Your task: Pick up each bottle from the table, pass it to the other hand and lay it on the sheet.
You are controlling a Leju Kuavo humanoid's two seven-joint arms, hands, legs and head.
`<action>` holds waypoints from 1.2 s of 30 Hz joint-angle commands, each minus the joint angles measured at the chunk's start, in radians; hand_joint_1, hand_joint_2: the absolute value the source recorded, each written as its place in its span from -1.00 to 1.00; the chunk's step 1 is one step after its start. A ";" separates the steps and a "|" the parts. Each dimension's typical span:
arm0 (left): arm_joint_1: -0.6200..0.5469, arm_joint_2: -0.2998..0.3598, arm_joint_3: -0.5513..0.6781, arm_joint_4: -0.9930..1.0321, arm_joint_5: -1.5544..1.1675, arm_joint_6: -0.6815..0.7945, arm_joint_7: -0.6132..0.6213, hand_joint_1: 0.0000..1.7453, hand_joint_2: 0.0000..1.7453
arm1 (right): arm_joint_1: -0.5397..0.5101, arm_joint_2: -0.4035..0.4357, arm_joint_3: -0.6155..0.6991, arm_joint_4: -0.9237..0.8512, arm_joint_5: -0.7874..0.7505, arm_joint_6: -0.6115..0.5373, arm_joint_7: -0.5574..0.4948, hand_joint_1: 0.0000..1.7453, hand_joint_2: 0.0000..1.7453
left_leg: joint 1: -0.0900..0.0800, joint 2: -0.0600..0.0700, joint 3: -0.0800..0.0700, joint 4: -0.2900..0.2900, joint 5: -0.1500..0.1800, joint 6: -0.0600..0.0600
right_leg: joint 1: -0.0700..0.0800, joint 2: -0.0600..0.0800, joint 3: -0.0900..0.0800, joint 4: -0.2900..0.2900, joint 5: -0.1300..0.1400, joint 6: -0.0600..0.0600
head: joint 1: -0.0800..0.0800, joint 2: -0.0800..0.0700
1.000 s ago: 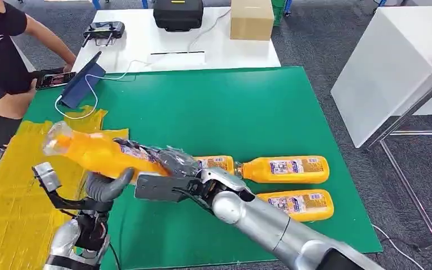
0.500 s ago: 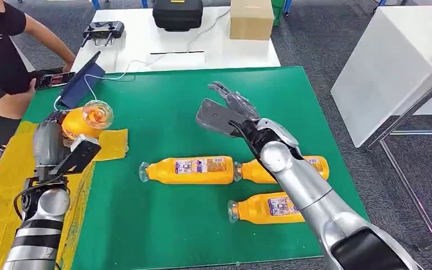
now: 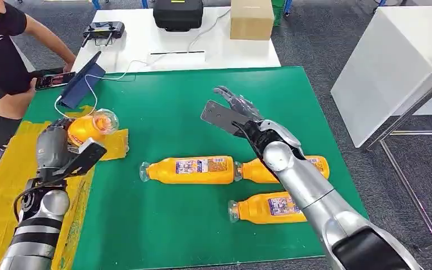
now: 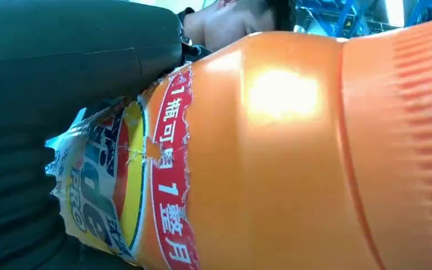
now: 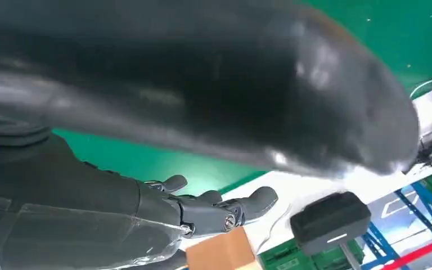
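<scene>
Bottle (image 4: 292, 169): glossy orange plastic, ribbed near one end, with a crinkled, torn-edged printed film label. Sheet (image 3: 0, 202): wrinkled yellow, slightly shiny; tabletop (image 3: 191, 112): matt green, smooth. Left robot hand (image 3: 56, 149): matt dark grey; arms brushed silver metal.

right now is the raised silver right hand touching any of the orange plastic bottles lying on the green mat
Apart. In the head view the right hand hangs open over bare green mat, plainly beyond the nearest lying bottle.

A green table (image 3: 202, 112) is seen; three orange bottles (image 3: 190, 169) lie near right, a yellow sheet (image 3: 0, 191) left.
</scene>
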 commanded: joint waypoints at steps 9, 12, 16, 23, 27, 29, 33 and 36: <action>-0.260 0.100 -0.206 0.559 -0.381 -0.129 0.228 1.00 1.00 | -0.065 0.058 0.087 0.186 0.009 0.069 0.022 -1.00 1.00 | 0.000 0.000 0.003 -0.001 0.000 -0.001 | 0.000 -0.001 0.003 0.000 -0.001 0.000 | 0.000 0.000; -0.293 0.107 -0.224 0.640 -0.414 -0.127 0.241 1.00 1.00 | -0.075 0.085 0.113 0.229 0.013 0.073 0.018 -1.00 1.00 | 0.000 0.000 0.004 -0.001 -0.001 -0.001 | 0.000 -0.001 0.003 0.000 -0.001 0.000 | 0.000 0.000; -0.321 0.108 -0.237 0.699 -0.435 -0.145 0.260 1.00 1.00 | -0.082 0.105 0.133 0.266 0.017 0.069 0.014 -1.00 1.00 | 0.001 0.001 0.005 0.000 -0.002 -0.001 | 0.001 0.000 0.005 0.001 -0.002 -0.001 | 0.000 0.000; -0.355 0.108 -0.244 0.758 -0.444 -0.189 0.268 1.00 1.00 | -0.092 0.124 0.152 0.306 0.025 0.071 0.005 -1.00 1.00 | 0.001 0.001 0.002 0.000 -0.001 -0.001 | 0.001 -0.001 0.003 0.001 -0.001 0.000 | 0.000 0.000; -0.381 0.106 -0.283 0.767 -0.435 -0.233 0.266 -1.00 1.00 | -0.107 0.147 0.162 0.380 0.045 0.067 0.008 -1.00 1.00 | 0.001 0.000 0.003 0.000 -0.001 -0.001 | 0.001 -0.001 0.003 0.001 -0.001 0.000 | 0.000 0.000; -0.393 0.101 -0.279 0.762 -0.414 -0.269 0.225 -1.00 1.00 | -0.120 0.162 0.159 0.433 0.049 0.063 0.002 -1.00 1.00 | 0.001 0.000 0.001 0.000 0.000 -0.001 | 0.001 -0.001 0.002 0.001 0.000 0.000 | 0.000 0.000; -0.406 0.098 -0.275 0.760 -0.390 -0.286 0.196 -1.00 1.00 | -0.132 0.172 0.155 0.471 0.055 0.063 -0.005 -1.00 1.00 | 0.001 0.000 0.004 0.001 -0.002 -0.002 | 0.001 -0.002 0.005 0.002 -0.002 -0.001 | 0.000 0.000; -0.409 0.094 -0.256 0.759 -0.349 -0.291 0.156 -1.00 1.00 | -0.141 0.179 0.153 0.494 0.057 0.068 -0.003 -1.00 1.00 | 0.001 0.000 0.002 0.001 -0.001 -0.001 | 0.001 -0.001 0.002 0.002 -0.001 0.000 | 0.000 0.000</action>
